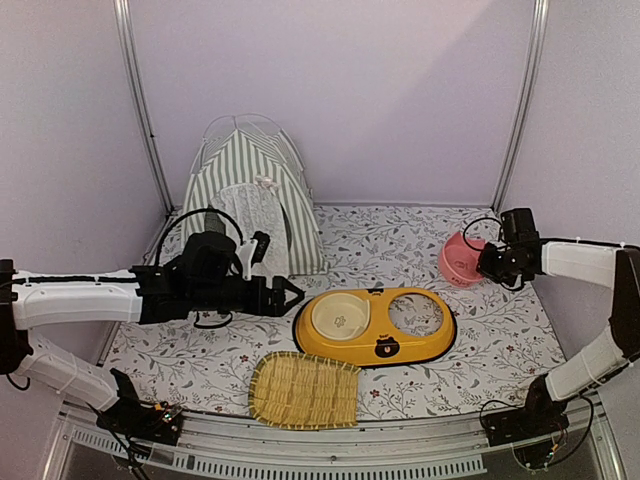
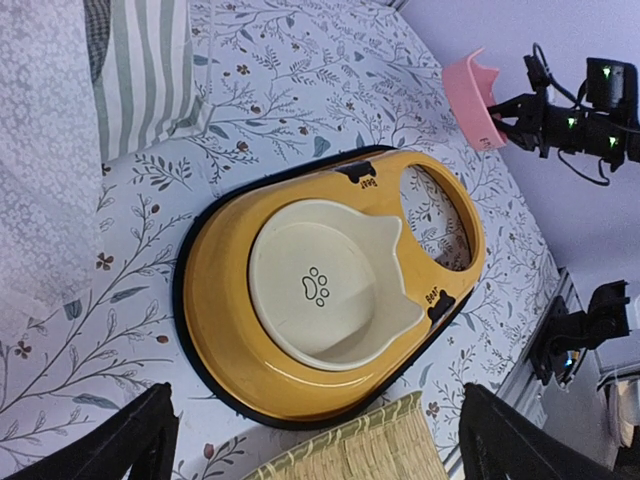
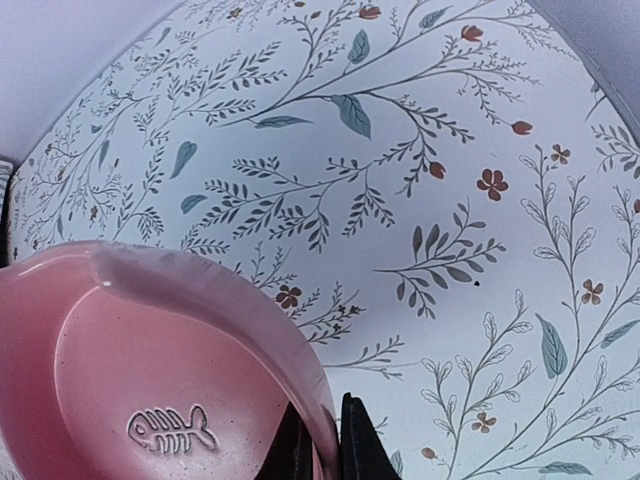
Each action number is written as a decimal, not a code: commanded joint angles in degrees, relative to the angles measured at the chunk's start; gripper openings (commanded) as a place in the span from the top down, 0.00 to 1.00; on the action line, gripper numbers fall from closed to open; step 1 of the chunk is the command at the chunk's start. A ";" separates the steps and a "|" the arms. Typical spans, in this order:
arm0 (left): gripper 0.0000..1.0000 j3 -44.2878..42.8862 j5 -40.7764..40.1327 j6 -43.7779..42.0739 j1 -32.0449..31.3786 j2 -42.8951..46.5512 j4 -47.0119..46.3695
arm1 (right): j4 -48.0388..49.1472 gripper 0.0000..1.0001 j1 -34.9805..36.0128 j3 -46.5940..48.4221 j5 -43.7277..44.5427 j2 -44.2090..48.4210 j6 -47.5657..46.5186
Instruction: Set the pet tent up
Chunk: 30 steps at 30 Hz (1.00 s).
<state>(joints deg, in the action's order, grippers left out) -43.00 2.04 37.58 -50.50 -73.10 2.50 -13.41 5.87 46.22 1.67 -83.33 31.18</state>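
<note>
You had the pet tent [image 1: 250, 190] standing at the tabletop's [image 1: 490, 330] far-left corner; likely light, soft fabric, so take a pole [image 1: 262, 122]. Left fingers [image 2: 110, 440] gaped empty; right fingers [image 3: 358, 445] pinched the pink bowl [image 3: 120, 370] rim.

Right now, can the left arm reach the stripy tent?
Probably yes. The left gripper is open and empty, the tent stands right beside that arm, and nothing lies between them. It points at the yellow feeder, so it would need to turn.
</note>
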 commanded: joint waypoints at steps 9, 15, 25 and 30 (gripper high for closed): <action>0.02 0.55 0.64 0.17 0.92 -2.08 -3.07 | -5.15 1.00 17.85 0.32 1.62 9.33 1.28; 0.02 -0.65 1.78 -0.40 0.92 -4.16 -3.82 | -7.66 1.00 25.80 -0.27 4.39 7.66 4.41; 0.02 0.02 2.44 -0.55 0.92 -4.60 -4.50 | -8.41 0.76 27.27 -2.64 5.83 6.45 6.12; 0.02 0.40 2.52 -0.47 0.93 -4.66 -4.74 | -8.61 0.57 27.35 -2.56 5.62 6.80 6.12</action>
<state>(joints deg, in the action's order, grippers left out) -43.00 4.08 37.58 -50.43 -77.06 -0.67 -23.70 32.99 43.09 6.81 -77.01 36.58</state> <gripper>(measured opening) 0.983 0.395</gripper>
